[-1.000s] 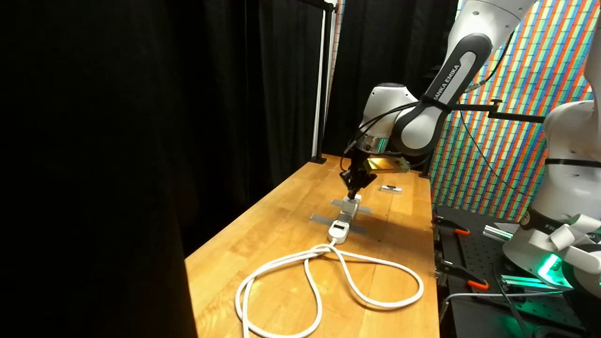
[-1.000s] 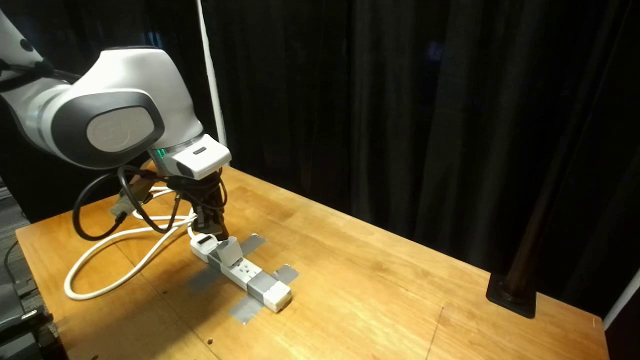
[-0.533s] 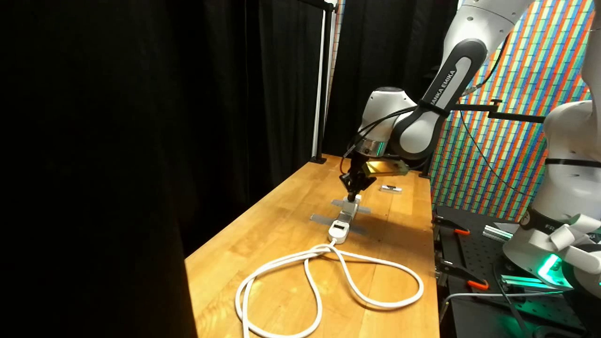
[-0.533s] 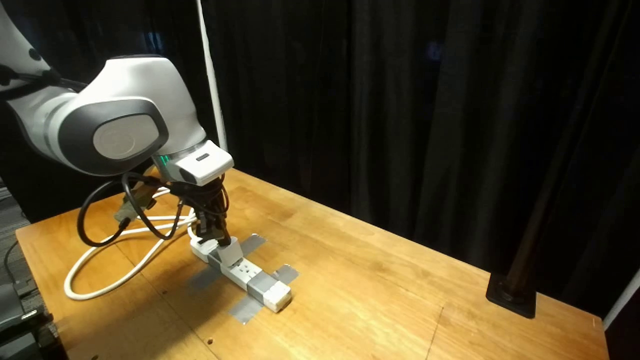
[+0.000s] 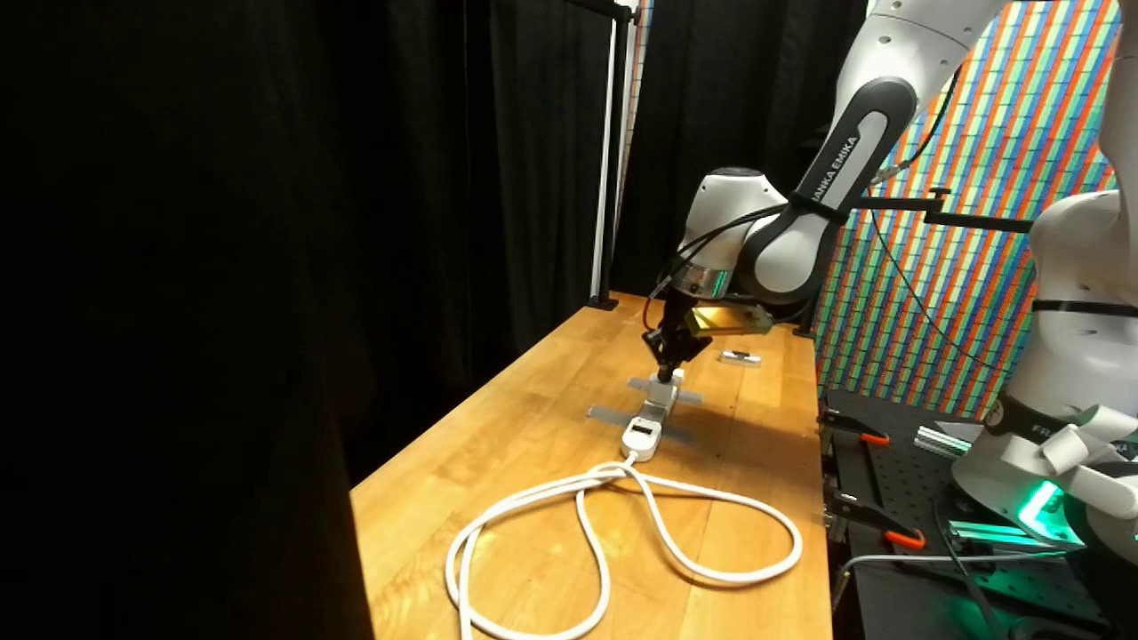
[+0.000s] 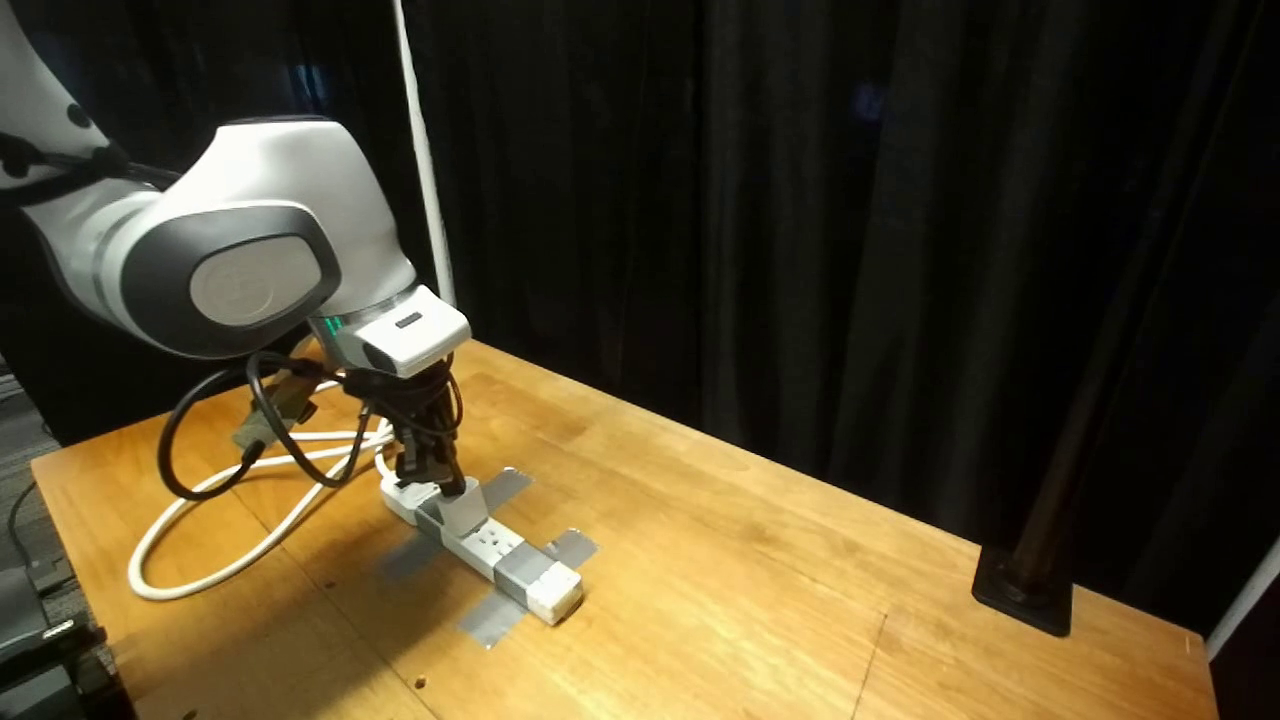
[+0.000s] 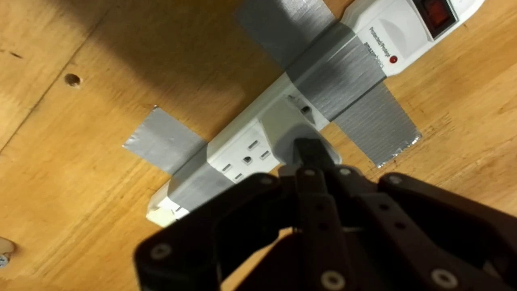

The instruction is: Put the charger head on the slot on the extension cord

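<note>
The white charger head (image 6: 463, 508) stands on the face of the white socket block (image 6: 490, 541), held under grey tape. It also shows in the wrist view (image 7: 286, 123). Whether its prongs are fully in is hidden under it. Open slots (image 7: 252, 145) show beside it, and a round hole shows at its other side. The extension cord (image 5: 729, 578) lies in big loops from the block's switch end. My gripper (image 7: 309, 147) is shut, its fingertips together and pressed on the charger's top, with nothing between them. In both exterior views it points down onto the charger.
Grey tape strips (image 7: 161, 139) fix the block to the wooden table. A small greyish piece (image 5: 740, 357) lies farther along the table. Orange-tipped clamps (image 5: 876, 439) sit at the table's edge. A black stand base (image 6: 1022, 590) stands near the curtain. A second arm (image 5: 1080, 329) stands beside the table.
My gripper has barely moved on the charger's top. The charger has shifted only very slightly; the socket block and cord have not moved.
</note>
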